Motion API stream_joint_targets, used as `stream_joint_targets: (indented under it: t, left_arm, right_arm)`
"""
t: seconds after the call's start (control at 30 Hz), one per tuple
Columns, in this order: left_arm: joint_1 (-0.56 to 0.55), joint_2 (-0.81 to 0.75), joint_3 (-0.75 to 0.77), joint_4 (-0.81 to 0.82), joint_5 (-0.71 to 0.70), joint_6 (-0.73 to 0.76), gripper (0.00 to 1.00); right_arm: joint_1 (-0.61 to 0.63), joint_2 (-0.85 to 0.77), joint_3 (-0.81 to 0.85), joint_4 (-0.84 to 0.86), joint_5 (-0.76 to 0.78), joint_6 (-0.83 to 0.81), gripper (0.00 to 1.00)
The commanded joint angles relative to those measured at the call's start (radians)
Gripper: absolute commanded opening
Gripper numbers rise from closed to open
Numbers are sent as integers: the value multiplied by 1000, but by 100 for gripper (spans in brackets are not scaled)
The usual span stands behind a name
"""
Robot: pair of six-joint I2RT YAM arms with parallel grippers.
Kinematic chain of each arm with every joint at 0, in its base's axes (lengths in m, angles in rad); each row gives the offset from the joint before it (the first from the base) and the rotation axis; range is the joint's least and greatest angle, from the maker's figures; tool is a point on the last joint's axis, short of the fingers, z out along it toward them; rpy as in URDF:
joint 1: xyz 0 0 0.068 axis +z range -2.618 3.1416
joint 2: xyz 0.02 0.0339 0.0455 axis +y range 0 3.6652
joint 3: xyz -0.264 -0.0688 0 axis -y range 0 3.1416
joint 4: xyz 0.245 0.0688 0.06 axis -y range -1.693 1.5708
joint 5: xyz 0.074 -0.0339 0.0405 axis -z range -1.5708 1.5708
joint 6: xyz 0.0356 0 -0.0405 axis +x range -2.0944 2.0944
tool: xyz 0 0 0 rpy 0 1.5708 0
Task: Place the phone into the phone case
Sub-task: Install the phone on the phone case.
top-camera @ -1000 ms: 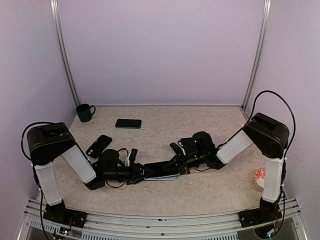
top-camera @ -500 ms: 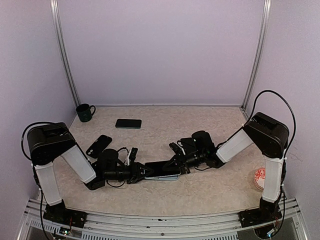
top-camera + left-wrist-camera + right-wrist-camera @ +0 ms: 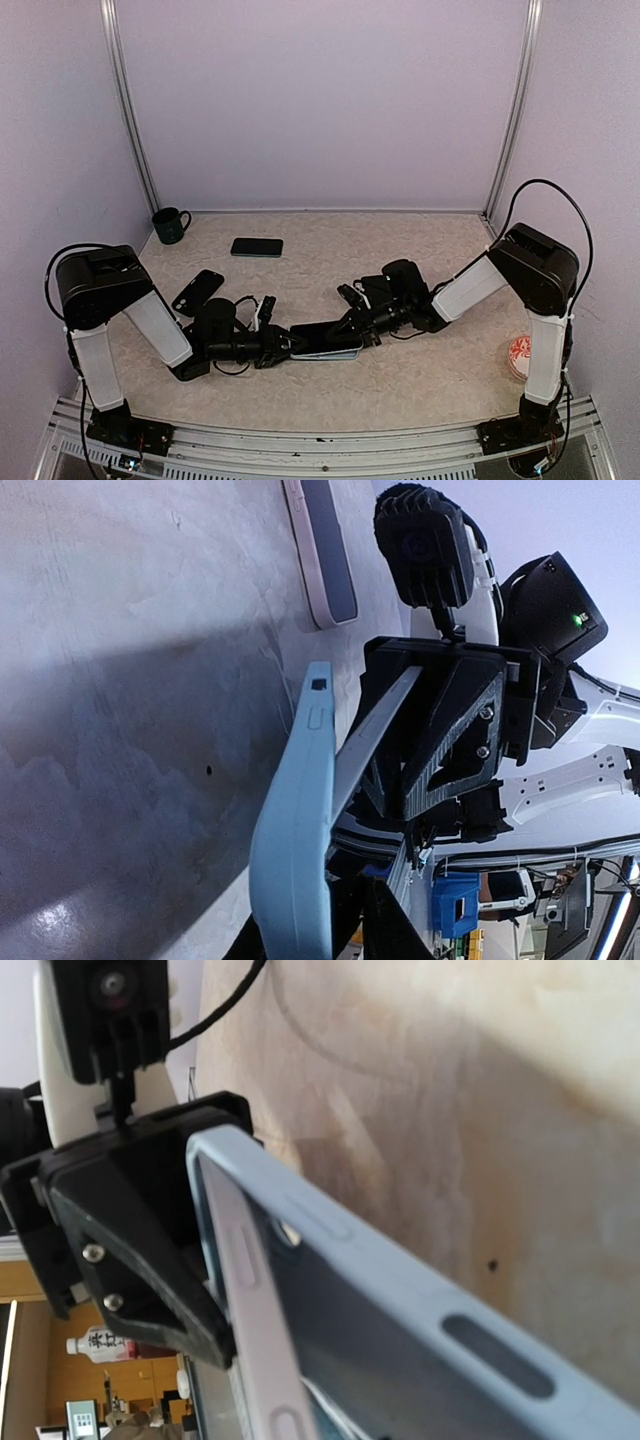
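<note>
1. Now we hold the work low over the beige speckled desk (image 3: 400,380), near its front middle, with both arms folded inward so that the two grippers face each other along it.

2. Our left gripper (image 3: 283,346) has its jaws set narrow on the near-left end of the pale blue soft phone case (image 3: 292,850); over the last second they have drawn in a little tighter.

3. Our right gripper (image 3: 352,328) meets the other end; its jaws stand narrow too, but have eased slightly apart over the same second. The overhead view shows it barely shifted.

4. In the left wrist view, the slim dark phone with a grey metal edge (image 3: 372,735) rises out of the case at an angle, its far end lying against the black fingers of the right gripper, so it is not yet seated at that end.

5. In the right wrist view, only the phone's far end lies inside the case's raised rim, the phone's side buttons well apart from the case's button covers and slot.

6. We judge this to be the pressing-in step: one side firms up while the other gives slack. The lifted end appears to need pushing down into the case before the task is done.

7. Elsewhere on the desk lie another phone (image 3: 257,247), a dark case (image 3: 197,291) and a dark green mug (image 3: 170,225), all well apart from the work.
</note>
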Motion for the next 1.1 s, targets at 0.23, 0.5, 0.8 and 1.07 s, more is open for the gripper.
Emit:
stream_joint_targets:
  t: [0.23, 0.5, 0.8, 1.07]
  left_arm:
    - [-19, -30, 25, 269, 88, 14, 0]
    - [-18, -61, 16, 255, 90, 27, 0]
    - [-16, -127, 17, 177, 79, 73, 0]
    - [-15, -197, 23, 79, 73, 137, 0]
  right_arm:
    - [10, -17, 18, -162, 85, -59, 23]
    - [5, -40, 11, -231, 90, -108, 23]
    - [-6, -101, -21, -282, 90, -152, 28]
    - [-20, -192, -24, -410, 130, -229, 36]
